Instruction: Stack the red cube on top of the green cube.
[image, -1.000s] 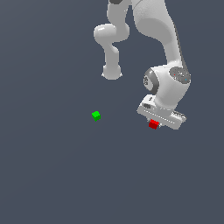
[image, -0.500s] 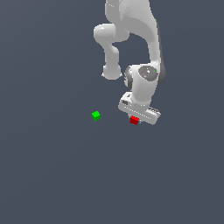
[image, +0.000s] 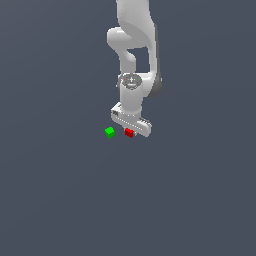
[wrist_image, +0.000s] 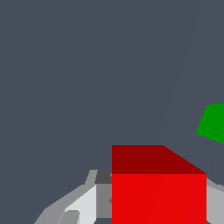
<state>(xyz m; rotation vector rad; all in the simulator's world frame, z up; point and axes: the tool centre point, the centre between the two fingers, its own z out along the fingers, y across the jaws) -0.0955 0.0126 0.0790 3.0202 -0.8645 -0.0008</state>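
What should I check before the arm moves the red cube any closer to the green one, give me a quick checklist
1. Red cube in the gripper: ok. The wrist view shows it sitting between the fingers.
2. Grip squareness: cannot tell. The cube hides most of the contact faces.
3. Green cube in view and unobstructed: ok. It sits alone on the grey floor, to the exterior view's left of the red cube.
4. Cubes apart: ok. A gap shows between them in both views.
5. Red cube directly above the green cube: not ok. It is off to one side.
6. Enough height to clear the green cube: cannot tell from these angles.
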